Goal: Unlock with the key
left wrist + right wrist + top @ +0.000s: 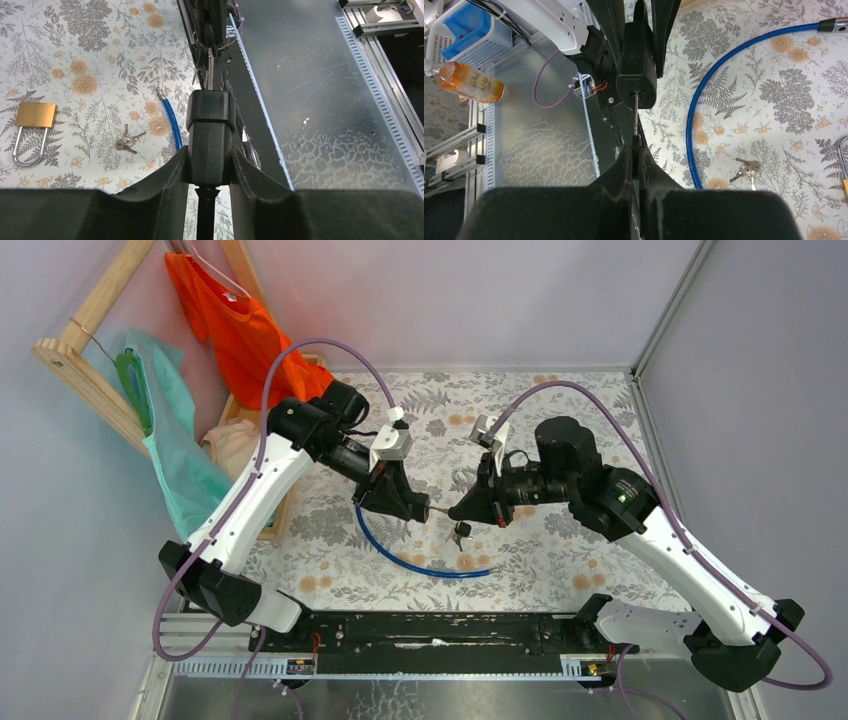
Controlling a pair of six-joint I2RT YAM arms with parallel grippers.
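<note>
Key (635, 112) presented to the lock (210, 110), both held in the air above the tabletop (560, 400). The right hand (636, 152) is closed narrowly on the key's black head, with the silver blade aimed at the black lock body, which the left hand (210, 150) clamps by its flanks. The blade tip meets the lock face, but how deep it sits cannot be told. Likely hazards: if blade and keyway are slightly out of line, a push could bend the thin blade or skid it off the face. A twist before full insertion could turn the smooth plastic head between the pads, or rotate the lock in its grip. The lock body is blocky and matte, with rounded edges. A glossy blue cable (171, 120) curves over the fern-printed tabletop, near a brass padlock (35, 115) and small silver keys (127, 142).
</note>
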